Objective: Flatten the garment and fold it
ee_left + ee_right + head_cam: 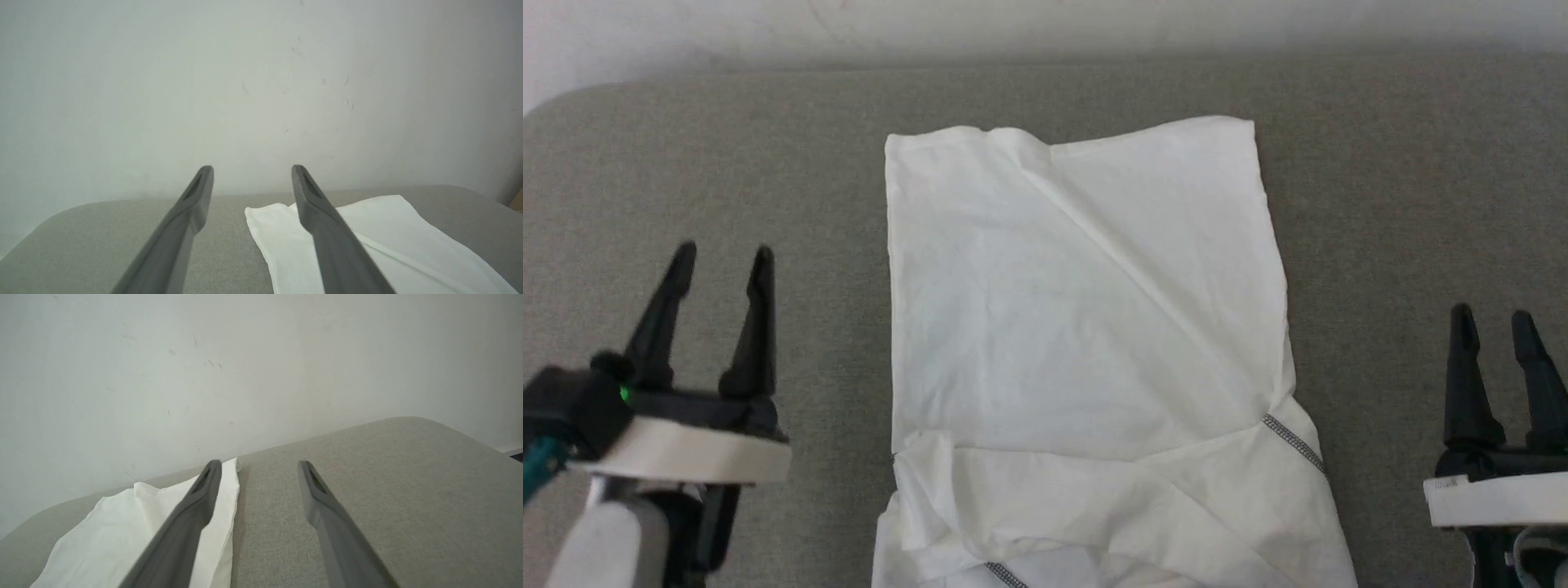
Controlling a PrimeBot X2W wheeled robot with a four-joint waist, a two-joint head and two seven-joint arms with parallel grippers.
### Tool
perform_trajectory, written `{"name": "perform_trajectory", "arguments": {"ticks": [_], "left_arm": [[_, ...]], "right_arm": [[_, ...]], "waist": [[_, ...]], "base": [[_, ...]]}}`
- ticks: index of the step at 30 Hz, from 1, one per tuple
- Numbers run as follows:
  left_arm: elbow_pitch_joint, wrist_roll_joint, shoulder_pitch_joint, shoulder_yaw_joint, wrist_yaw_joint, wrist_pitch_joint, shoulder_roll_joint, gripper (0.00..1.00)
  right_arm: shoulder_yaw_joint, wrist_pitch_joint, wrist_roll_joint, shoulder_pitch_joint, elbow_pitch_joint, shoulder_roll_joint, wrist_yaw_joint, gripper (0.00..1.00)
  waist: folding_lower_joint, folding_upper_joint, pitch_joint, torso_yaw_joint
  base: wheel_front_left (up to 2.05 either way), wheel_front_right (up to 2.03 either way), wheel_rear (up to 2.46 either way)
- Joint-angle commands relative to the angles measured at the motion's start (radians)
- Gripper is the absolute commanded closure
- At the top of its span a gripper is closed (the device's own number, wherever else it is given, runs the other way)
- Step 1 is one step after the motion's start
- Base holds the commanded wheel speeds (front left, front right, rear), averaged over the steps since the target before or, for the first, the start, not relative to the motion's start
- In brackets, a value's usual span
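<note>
The shirt lies part-folded in the middle of the grey table between the left end effector and right end effector, both wide and empty; thin, limp and light, it looks best pinched at its far corners.

Bare surface — both sides of garment

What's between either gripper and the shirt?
Nothing visible. The left gripper and right gripper, both open, flank the shirt without touching it. Each gap shows just the grey surface.
</note>
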Motion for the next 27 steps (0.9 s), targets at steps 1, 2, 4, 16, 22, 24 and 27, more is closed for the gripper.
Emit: {"name": "perform_trajectory", "arguments": {"ticks": [1,2,4,16,22,24,27], "left_arm": [[-0.008,0.01,-0.059,0.005,-0.014,0.023,0.023,0.0],[-0.008,0.006,-0.11,0.004,-0.026,0.054,0.045,0.0],[-0.008,0.001,-0.222,-0.006,-0.052,0.116,0.095,0.0],[0.207,-0.13,-0.816,-0.161,-0.109,0.408,0.268,0.0],[0.36,-0.168,-0.95,-0.281,-0.11,0.461,0.319,0.0],[0.401,-0.182,-0.98,-0.321,-0.111,0.489,0.34,0.0],[0.454,-0.213,-1.011,-0.383,-0.111,0.55,0.37,0.0]], "right_arm": [[0.004,0.005,-0.02,-0.025,-0.016,0.003,-0.001,0.0],[0.007,0.011,-0.03,-0.04,-0.029,0.003,-0.001,0.0],[0.019,0.022,-0.043,-0.071,-0.059,0.003,-0.001,0.0],[0.103,0.027,-0.05,-0.169,-0.153,0.003,-0.001,0.0],[0.118,0.011,-0.043,-0.183,-0.154,0.003,-0.001,0.0],[0.116,0.007,-0.041,-0.186,-0.155,0.003,-0.001,0.0],[0.115,0.002,-0.035,-0.188,-0.157,0.003,-0.001,0.0]], "waist": [[-0.0001,-0.0001,0.063,0.001],[-0.0001,-0.0001,0.08,0.001],[-0.0001,-0.0001,0.123,0.002],[-0.0001,-0.0001,0.336,-0.04],[-0.0001,-0.0001,0.41,-0.084],[-0.0001,-0.0001,0.432,-0.097],[-0.0001,-0.0001,0.457,-0.114]], "base": [[0.0,0.0,0.0],[0.0,0.0,0.0],[0.0,0.0,0.0],[0.0,0.0,0.0],[0.0,0.0,0.0],[0.0,0.0,0.0],[0.0,0.0,0.0]]}}
